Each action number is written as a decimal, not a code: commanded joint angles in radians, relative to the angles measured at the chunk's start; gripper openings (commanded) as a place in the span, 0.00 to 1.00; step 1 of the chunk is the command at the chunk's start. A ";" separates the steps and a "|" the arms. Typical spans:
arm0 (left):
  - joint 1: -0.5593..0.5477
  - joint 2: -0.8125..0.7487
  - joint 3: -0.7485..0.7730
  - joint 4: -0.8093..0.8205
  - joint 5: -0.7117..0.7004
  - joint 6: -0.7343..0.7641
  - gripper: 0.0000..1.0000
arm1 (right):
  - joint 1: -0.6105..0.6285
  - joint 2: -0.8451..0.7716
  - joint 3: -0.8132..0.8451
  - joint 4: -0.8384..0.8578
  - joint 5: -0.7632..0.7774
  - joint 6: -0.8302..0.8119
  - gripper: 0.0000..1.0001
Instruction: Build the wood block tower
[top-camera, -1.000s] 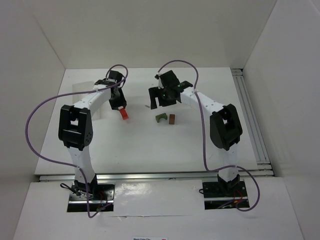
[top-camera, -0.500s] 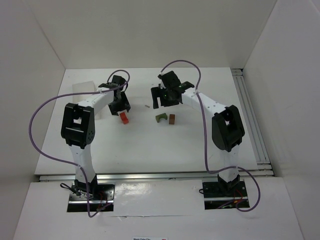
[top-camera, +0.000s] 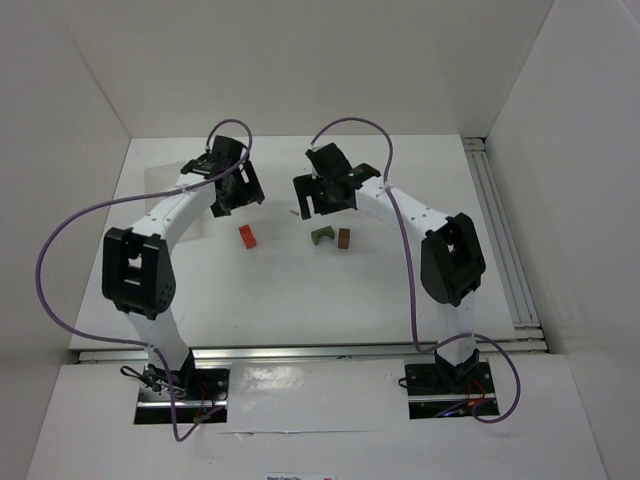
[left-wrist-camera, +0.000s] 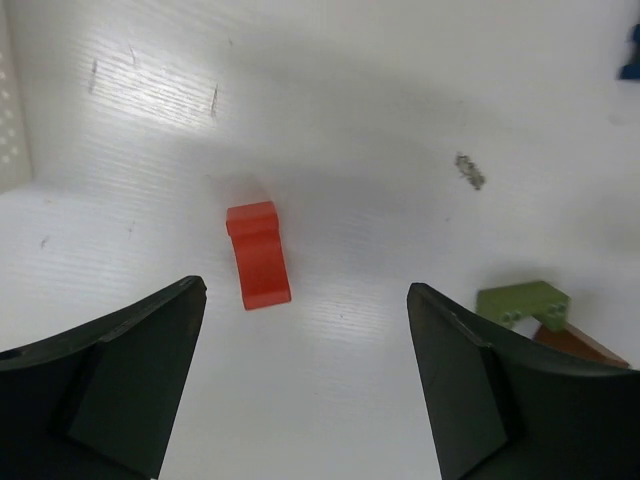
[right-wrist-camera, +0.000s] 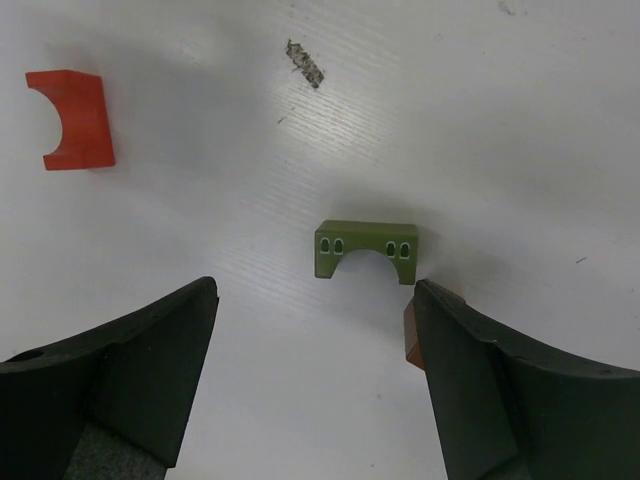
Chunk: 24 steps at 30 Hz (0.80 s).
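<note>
Plainly, the red block (left-wrist-camera: 258, 255) lies flat on the tabletop (left-wrist-camera: 400, 120) just beyond the left claw (left-wrist-camera: 302, 292) — spread wide, empty — its long axis crossing the closing line. The right claw (right-wrist-camera: 315, 288), also agape, hangs farther from that block.

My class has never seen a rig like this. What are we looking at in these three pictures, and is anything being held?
The two white-and-black jointed machines are robot arms, bolted at the near edge of a white table. The wide picture comes from a fixed camera above and behind them. The other two come from a camera on each wrist, looking down between that arm's own dark fingers. On the table lie four small wooden blocks: a red block, a blue block, an olive green arch block and, close beside it, a brown-orange block. The left arm's fingers and the right arm's fingers are spread open above the blocks. Nothing is held.
</note>
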 joint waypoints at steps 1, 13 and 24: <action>-0.002 -0.147 0.002 -0.017 -0.044 0.021 0.95 | 0.020 0.008 0.044 -0.025 0.038 0.000 0.82; 0.018 -0.538 -0.213 0.075 0.014 -0.004 0.94 | 0.087 0.139 0.033 0.028 0.067 0.020 0.61; 0.027 -0.538 -0.233 0.064 0.026 0.005 0.94 | 0.087 0.187 0.019 0.029 0.097 0.041 0.57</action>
